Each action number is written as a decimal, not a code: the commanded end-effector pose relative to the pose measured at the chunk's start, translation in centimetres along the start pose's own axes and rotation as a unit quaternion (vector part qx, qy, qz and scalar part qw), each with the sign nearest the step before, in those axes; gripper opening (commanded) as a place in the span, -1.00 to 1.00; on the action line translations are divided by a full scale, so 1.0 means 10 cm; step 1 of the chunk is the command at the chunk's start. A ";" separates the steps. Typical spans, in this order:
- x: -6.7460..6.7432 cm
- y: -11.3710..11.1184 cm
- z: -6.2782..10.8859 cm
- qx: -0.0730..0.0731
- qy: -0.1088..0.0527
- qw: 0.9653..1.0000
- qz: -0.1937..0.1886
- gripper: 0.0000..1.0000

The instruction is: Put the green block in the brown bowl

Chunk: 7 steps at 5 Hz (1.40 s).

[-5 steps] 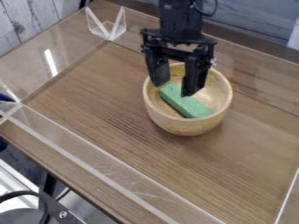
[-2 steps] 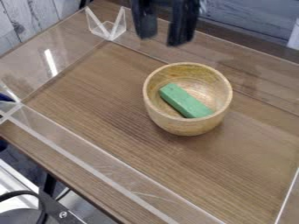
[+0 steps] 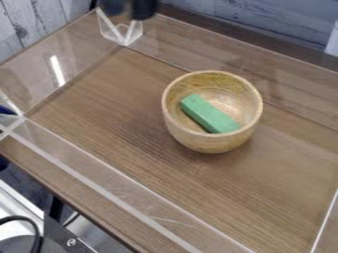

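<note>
The wooden table [image 3: 119,138] fills most of the view, walled on all sides by a low clear barrier [image 3: 79,163]; a small clear bracket [image 3: 123,30] stands at its far edge; the brown bowl [image 3: 211,140] sits upright a little right of the middle, well apart from every wall; inside it, flat on the bottom and lying at a slant, is the green block [image 3: 209,114], shorter than the bowl is wide and touching nothing but the bowl

The gripper [image 3: 132,7] shows only as a dark blur at the very top edge, above the bracket and well apart from the bowl (most of it is cut off by the frame); whether its jaws stand wide or narrow I cannot tell from this view, though nothing green is in them, since the block lies in the bowl

Judged from how things lie, the placing step is done and the task looks complete; the step in hand appears to be the retreat, with the arm clear of the work; the next move calls for little: keep the arm high and away from the bowl's rim and the clear walls, avoid nudging the bowl, and come to rest; nothing needs regrasping unless the block were to be disturbed
</note>
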<state>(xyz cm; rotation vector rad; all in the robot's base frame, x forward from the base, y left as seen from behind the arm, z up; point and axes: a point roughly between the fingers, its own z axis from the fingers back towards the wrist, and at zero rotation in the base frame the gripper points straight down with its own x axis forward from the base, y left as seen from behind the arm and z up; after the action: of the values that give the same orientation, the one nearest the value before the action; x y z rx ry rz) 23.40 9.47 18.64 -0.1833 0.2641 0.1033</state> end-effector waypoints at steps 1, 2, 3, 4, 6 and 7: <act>-0.03 0.33 -0.21 -0.006 0.020 0.999 0.035 -1.00; 0.10 0.48 -0.42 0.006 0.055 0.997 0.050 -1.00; 0.25 0.46 -0.66 0.030 0.089 0.994 0.048 -1.00; 0.28 0.38 -0.80 0.032 0.093 0.993 0.061 -1.00; 0.42 0.41 -0.99 0.031 0.115 0.991 0.058 -1.00; 0.50 0.43 -1.17 0.030 0.135 0.990 0.034 1.00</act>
<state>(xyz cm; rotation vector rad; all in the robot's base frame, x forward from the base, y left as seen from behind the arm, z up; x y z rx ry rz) 23.76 11.32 4.14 -0.1564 0.6069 0.1461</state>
